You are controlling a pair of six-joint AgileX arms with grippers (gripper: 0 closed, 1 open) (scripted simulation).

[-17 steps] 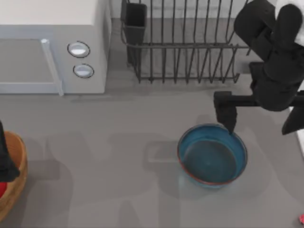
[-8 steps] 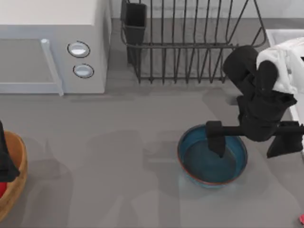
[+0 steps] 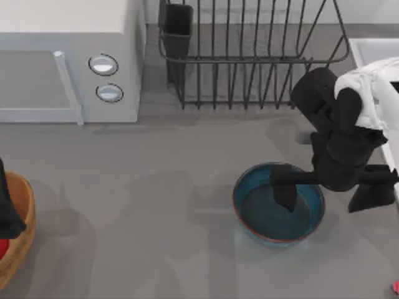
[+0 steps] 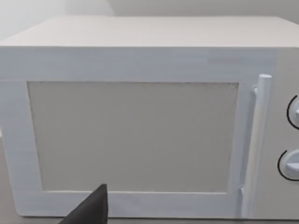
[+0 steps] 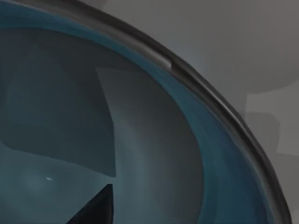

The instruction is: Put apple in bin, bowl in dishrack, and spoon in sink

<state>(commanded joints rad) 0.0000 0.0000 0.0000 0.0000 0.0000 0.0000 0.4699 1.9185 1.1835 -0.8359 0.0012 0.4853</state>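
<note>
Even, soft overhead light; faint diffuse shadows on table [image 3: 156, 187]; no glare; slight softness throughout.

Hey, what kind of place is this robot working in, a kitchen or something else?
It looks like a simulated kitchen counter. A white microwave with two round knobs stands at the back, a black wire dishrack stands beside it, and the white rim of a sink shows at the right edge. A blue bowl sits on the grey worktop.

Plain grey table [image 3: 156, 187] with soft shadows, white microwave [image 3: 68, 62] at the top view's left, two round knobs, long door handle, pale wall behind
</note>
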